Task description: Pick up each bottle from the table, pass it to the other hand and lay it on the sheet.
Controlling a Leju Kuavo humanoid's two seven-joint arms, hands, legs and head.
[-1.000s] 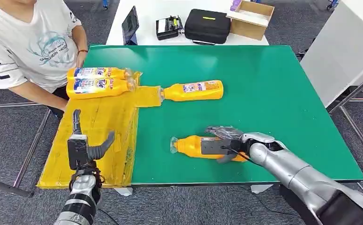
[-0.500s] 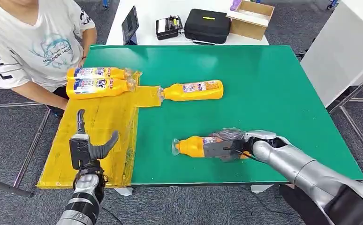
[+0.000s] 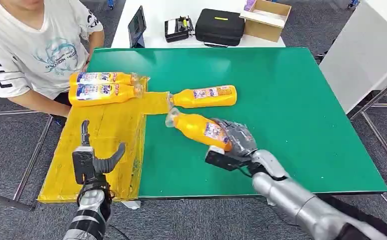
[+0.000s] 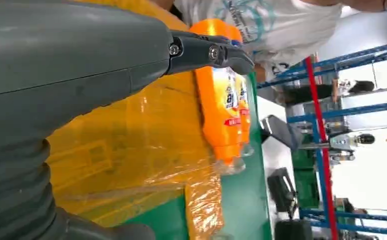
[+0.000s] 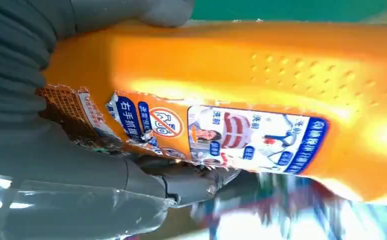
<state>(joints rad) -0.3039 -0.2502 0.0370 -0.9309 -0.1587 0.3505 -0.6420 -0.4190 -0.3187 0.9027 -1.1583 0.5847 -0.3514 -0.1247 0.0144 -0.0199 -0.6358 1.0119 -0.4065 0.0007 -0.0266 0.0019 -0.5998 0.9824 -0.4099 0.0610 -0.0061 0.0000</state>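
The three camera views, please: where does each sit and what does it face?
Head view: high on the body, facing forward and down at the green table; both arms show.
Left wrist view: behind the left robot hand, facing two bottles on the sheet.
Right wrist view: behind the right robot hand, facing the held bottle.
Shared: the green table.

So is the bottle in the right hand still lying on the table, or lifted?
Lifted. The right hand grips the bottle by its base, tilted, cap end raised over the green table toward the yellow sheet.

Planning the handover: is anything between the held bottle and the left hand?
Nothing visible. The right hand holds the bottle above the green table; the left hand waits open over the yellow sheet.
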